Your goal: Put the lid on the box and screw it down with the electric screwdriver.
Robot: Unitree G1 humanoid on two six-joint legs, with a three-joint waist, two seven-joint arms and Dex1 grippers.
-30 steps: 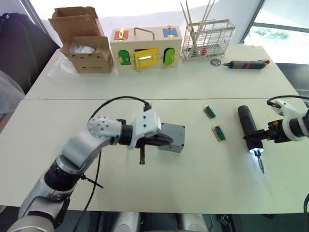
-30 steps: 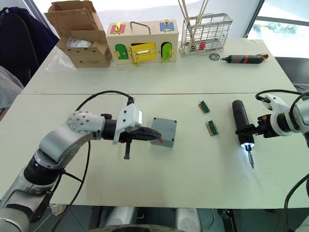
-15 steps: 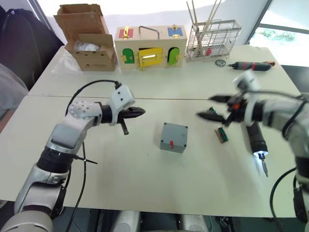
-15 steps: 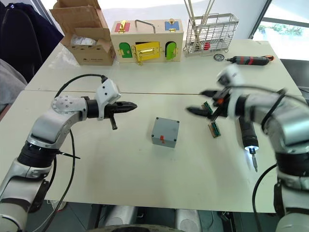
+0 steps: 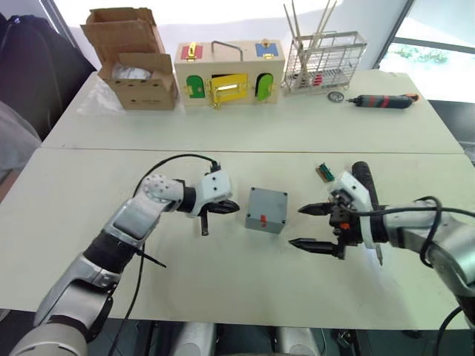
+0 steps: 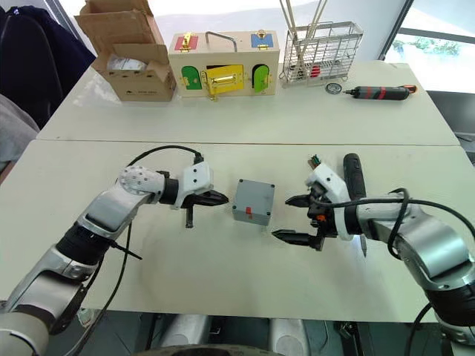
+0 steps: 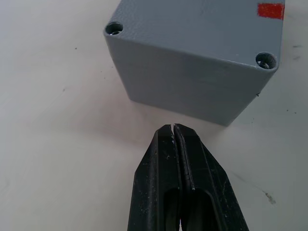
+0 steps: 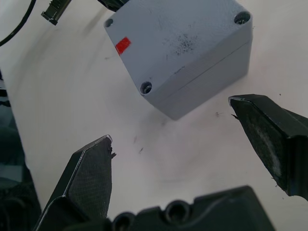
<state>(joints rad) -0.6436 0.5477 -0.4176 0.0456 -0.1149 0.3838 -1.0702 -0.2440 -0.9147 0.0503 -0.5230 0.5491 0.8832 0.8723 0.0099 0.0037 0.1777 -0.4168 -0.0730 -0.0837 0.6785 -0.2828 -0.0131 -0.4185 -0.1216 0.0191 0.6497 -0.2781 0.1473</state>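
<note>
The left pincer (image 5: pixel 236 208) is clenched on nothing, just beside the box (image 5: pixel 266 210) on the table (image 5: pixel 223 141). The right pincer (image 5: pixel 305 226) is spread wide on the box's other side. The electric screwdriver (image 5: pixel 361 178) is laid behind it.

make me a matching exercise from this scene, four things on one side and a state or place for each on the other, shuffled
Things:
1. left hand
2. right hand
3. box
4. red-and-black screwdriver

States or places:
A. on the far table, beside the wire rack
B. fingers spread wide, pointing at the box
C. fingers shut together
D. on the table between the two hands, touched by neither

Pairs: 1-C, 2-B, 3-D, 4-A
</note>
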